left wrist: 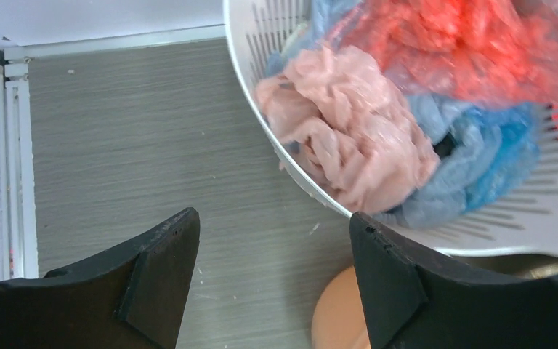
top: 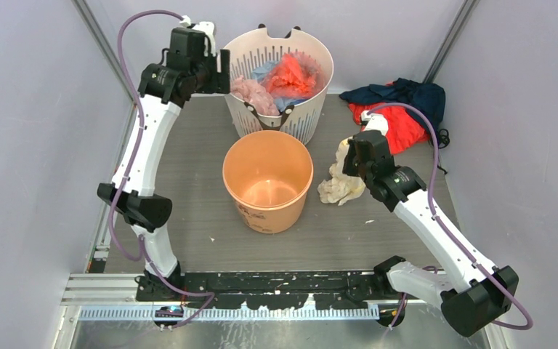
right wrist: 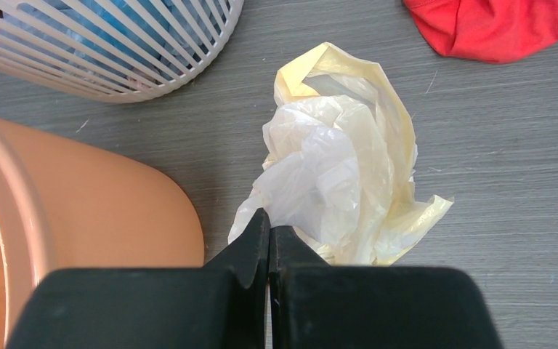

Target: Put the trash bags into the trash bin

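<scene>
Right gripper (right wrist: 269,224) looks pinched fully shut at the near edge of the crumpled pale-yellow plastic film bag (right wrist: 341,174) hanging just beside the round orange plastic bucket (top: 267,182), so I'd lift clear of the rim.

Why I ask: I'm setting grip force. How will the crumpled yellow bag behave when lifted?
The bag looks like thin, wrinkled, see-through film, so it is probably very light and floppy, likely to unfurl and dangle. Its glossy surface suggests it may slip from a loose pinch. Soft and crumpled, it seems unlikely to roll.
</scene>
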### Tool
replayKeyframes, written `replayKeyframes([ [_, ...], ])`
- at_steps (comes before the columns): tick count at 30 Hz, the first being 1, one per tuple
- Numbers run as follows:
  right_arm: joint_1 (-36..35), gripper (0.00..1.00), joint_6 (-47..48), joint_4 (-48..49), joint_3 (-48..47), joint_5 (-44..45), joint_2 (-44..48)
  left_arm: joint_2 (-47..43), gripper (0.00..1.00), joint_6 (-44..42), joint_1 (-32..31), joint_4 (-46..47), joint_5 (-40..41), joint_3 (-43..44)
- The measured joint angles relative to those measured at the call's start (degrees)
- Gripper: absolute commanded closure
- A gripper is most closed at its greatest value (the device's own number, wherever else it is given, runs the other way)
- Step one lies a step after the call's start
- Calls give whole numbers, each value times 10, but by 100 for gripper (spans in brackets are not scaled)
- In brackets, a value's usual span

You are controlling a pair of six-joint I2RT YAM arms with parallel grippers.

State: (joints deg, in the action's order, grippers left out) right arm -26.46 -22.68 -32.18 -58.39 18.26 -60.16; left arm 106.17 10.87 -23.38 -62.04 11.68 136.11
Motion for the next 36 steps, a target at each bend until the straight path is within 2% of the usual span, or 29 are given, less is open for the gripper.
replayKeyframes([
  [6, 0, 99, 0, 0, 0, -3, 0, 53, 24, 11, 59, 40, -45, 10],
  [14, 0, 99, 0, -1, 0, -4, 0, 136, 25, 29, 78, 72, -80, 35],
  [17, 0, 99, 0, 0, 0, -7, 0, 160, 40, 38, 80, 76, -83, 54],
  [19, 0, 99, 0, 0, 0, -11, -1, 171, 59, 41, 81, 75, -82, 68],
  [20, 0, 99, 0, 0, 0, -14, -2, 174, 65, 42, 81, 75, -79, 74],
  [25, 0, 99, 0, 1, 1, -21, -10, 174, 84, 48, 81, 75, -63, 84],
  [28, 0, 99, 0, 6, 5, -27, -13, 174, 100, 53, 84, 75, -46, 84],
  [36, 0, 99, 0, 9, 18, -41, -20, 174, 100, 57, 103, 73, -16, 84],
])
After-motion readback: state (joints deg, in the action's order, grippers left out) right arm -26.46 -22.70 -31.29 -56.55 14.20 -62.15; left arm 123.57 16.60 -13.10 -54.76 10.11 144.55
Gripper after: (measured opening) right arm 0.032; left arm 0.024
